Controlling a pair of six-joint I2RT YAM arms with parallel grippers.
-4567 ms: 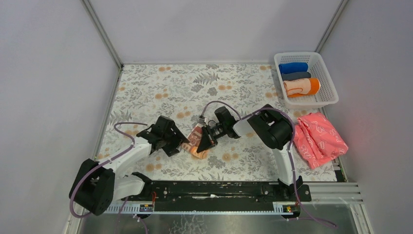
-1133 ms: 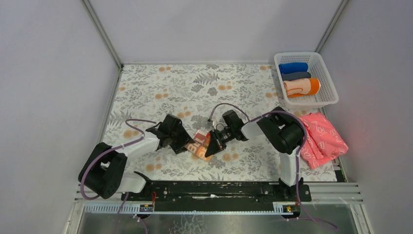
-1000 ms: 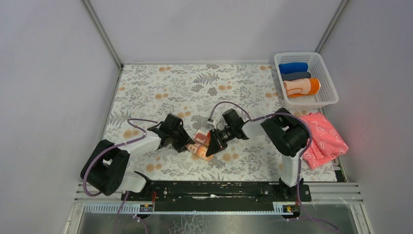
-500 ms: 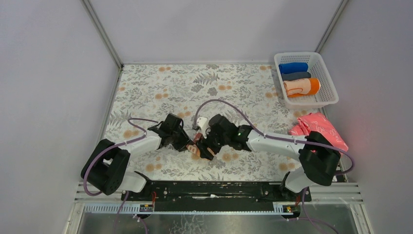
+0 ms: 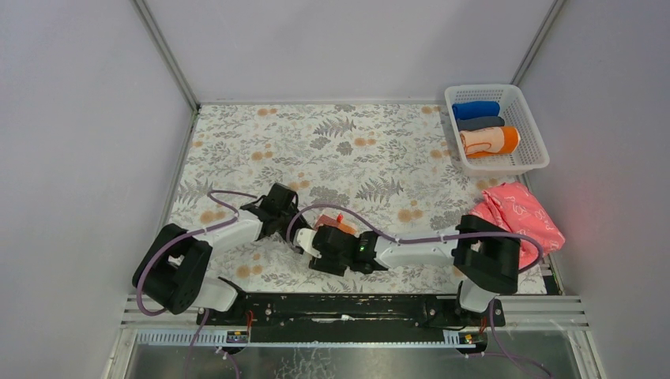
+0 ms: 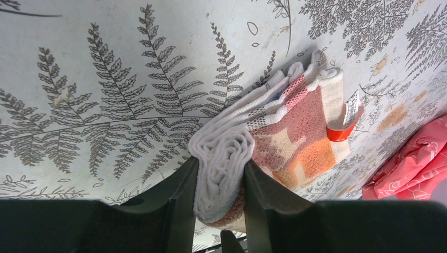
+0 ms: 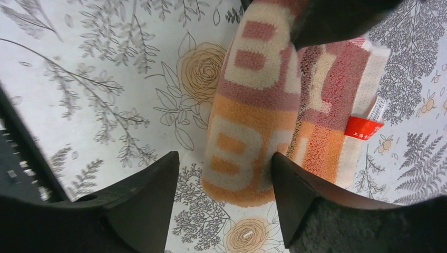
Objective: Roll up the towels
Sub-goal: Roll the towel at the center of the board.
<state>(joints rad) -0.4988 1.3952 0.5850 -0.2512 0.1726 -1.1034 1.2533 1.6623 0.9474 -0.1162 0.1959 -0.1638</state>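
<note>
Looped terry towel (image 7: 248,105) (fuzzy, matt) on a smooth printed table cover (image 6: 105,52)

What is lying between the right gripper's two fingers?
The rolled lettered towel lies there, with the right gripper open and its fingers standing either side of it; the right wrist view shows this.

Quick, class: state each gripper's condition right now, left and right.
Left gripper: closed on the rolled end of the pale peach lettered cloth towel.
Right gripper: open, straddling that towel.
</note>
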